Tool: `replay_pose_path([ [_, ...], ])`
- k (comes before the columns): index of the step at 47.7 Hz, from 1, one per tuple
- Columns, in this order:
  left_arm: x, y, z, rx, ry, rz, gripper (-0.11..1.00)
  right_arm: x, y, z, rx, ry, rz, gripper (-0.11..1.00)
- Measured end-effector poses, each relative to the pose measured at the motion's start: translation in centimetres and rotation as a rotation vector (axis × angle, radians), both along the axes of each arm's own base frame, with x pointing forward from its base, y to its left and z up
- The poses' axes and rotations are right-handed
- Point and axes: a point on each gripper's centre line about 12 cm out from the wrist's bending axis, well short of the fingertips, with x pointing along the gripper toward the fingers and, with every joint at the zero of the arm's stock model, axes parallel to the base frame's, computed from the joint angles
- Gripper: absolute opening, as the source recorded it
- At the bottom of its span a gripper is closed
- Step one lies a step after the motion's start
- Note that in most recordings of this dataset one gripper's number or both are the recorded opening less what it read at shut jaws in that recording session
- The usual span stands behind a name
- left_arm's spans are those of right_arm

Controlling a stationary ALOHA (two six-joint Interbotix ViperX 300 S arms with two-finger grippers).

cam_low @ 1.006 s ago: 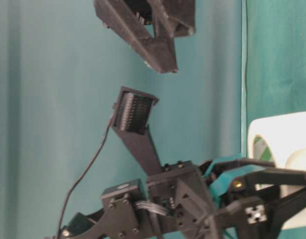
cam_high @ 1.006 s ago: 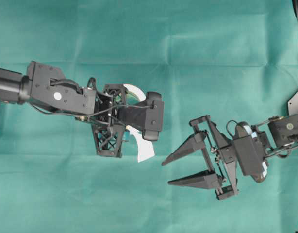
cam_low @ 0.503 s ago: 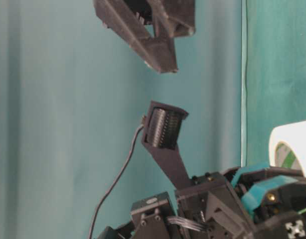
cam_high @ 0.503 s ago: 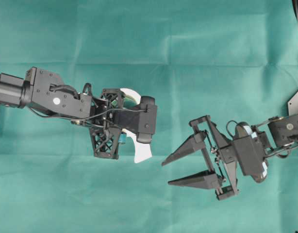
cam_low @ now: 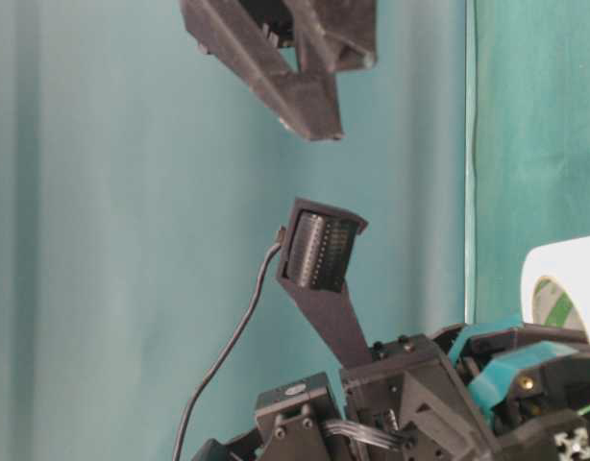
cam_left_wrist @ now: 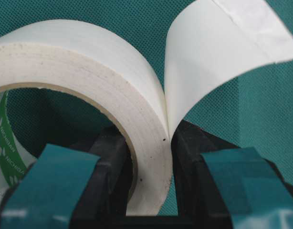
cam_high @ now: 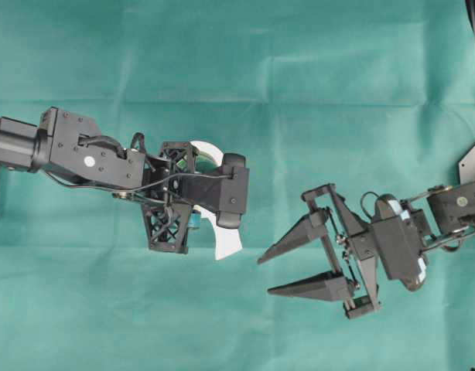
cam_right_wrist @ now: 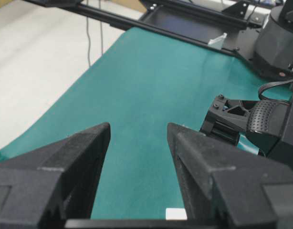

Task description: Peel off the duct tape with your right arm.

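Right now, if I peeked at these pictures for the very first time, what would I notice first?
Probably the white duct tape roll, pinched through its wall by the left gripper, with its loose strip curling out toward the middle of the green cloth. Next you'd spot the right gripper, its two pointy black fingers spread apart and aimed at that strip, not touching it.
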Motion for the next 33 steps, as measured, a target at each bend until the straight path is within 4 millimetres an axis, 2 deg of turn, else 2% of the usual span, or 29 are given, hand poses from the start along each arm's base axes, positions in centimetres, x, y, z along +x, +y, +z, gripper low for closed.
replay_pose_path([
  [7, 0.0, 0.0, 0.0, -0.001, 0.002, 0.001, 0.21, 0.0, 0.1, 0.0, 0.0, 0.0, 0.002, 0.18],
  [13, 0.0, -0.1, 0.5, 0.002, -0.008, -0.007, 0.52, 0.0, 0.0, -0.1, 0.0, 0.001, 0.002, 0.18],
  [14, -0.1, 0.0, 0.6, 0.001, -0.011, -0.004, 0.54, 0.0, 0.0, -0.1, -0.002, 0.001, 0.001, 0.18],
  [21, -0.2, -0.2, 1.6, 0.0, -0.029, -0.01, 0.42, -0.1, 0.0, -0.2, -0.002, 0.006, 0.002, 0.18],
  [33, -0.7, -0.2, 2.7, 0.0, -0.028, -0.01, 0.42, -0.1, 0.0, -0.2, -0.002, 0.006, 0.002, 0.18],
])
